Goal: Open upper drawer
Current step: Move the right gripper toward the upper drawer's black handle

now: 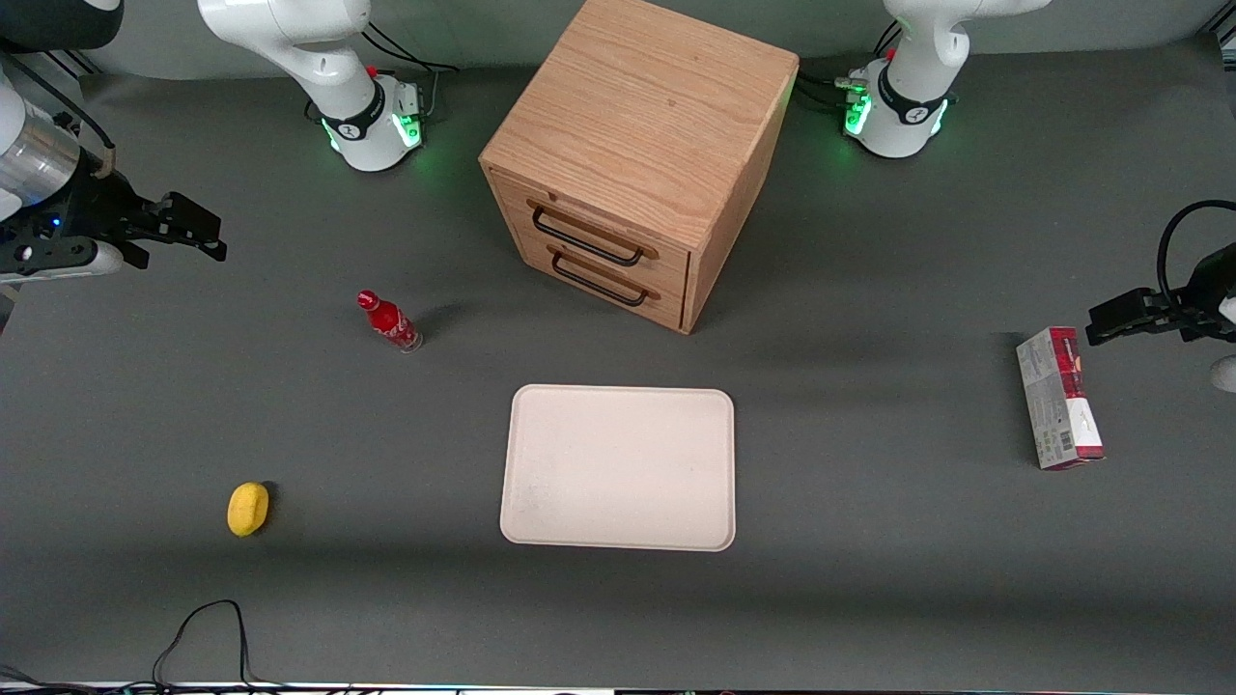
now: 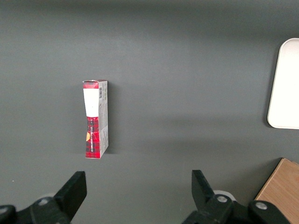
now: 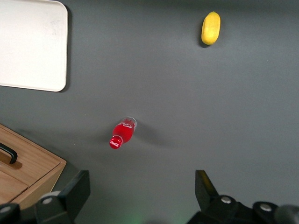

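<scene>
The wooden cabinet [image 1: 642,145] stands at the back middle of the table, its front turned toward the working arm's end. The upper drawer [image 1: 589,230] is shut, flush with the front, with a thin black bar handle [image 1: 584,239]. An identical lower drawer [image 1: 603,275] sits just below it. My right gripper [image 1: 188,232] hangs open and empty high above the table at the working arm's end, well away from the cabinet. In the right wrist view the gripper [image 3: 140,189] is open over bare table, with a corner of the cabinet [image 3: 28,170] beside it.
A red bottle [image 1: 389,321] stands between my gripper and the cabinet, also in the right wrist view [image 3: 122,133]. A cream tray [image 1: 619,467] lies nearer the camera than the cabinet. A lemon [image 1: 248,509] and a red-and-white carton [image 1: 1058,398] lie on the table.
</scene>
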Controlling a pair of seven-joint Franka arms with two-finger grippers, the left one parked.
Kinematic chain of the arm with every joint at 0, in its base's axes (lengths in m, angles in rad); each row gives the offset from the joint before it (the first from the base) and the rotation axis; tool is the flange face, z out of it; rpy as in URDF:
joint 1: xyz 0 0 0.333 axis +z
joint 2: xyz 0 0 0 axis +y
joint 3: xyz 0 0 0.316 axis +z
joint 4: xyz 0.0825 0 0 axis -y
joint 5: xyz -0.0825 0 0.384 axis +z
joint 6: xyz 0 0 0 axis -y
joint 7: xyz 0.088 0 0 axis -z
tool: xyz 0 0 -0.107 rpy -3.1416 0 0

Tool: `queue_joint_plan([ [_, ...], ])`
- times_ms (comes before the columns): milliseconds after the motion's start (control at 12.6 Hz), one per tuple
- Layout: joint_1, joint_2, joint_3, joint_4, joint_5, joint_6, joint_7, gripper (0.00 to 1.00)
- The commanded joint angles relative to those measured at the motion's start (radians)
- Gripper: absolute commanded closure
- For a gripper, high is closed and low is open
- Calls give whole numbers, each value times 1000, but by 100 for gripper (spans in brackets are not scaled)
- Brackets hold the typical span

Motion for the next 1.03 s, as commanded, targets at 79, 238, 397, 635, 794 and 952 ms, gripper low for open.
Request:
queue_joint_plan([
  [79, 13, 32, 8, 50, -24, -2, 22, 0],
  [238, 13, 74, 37, 96, -17, -2, 23, 0],
  [397, 12, 133, 178, 182, -10, -16, 32, 0],
  [635, 10, 218, 380, 274, 35, -65, 32, 0],
  [794, 8, 267, 555, 326, 15, -67, 2, 0],
  [952, 8, 328, 698, 342, 1, -67, -81, 0],
])
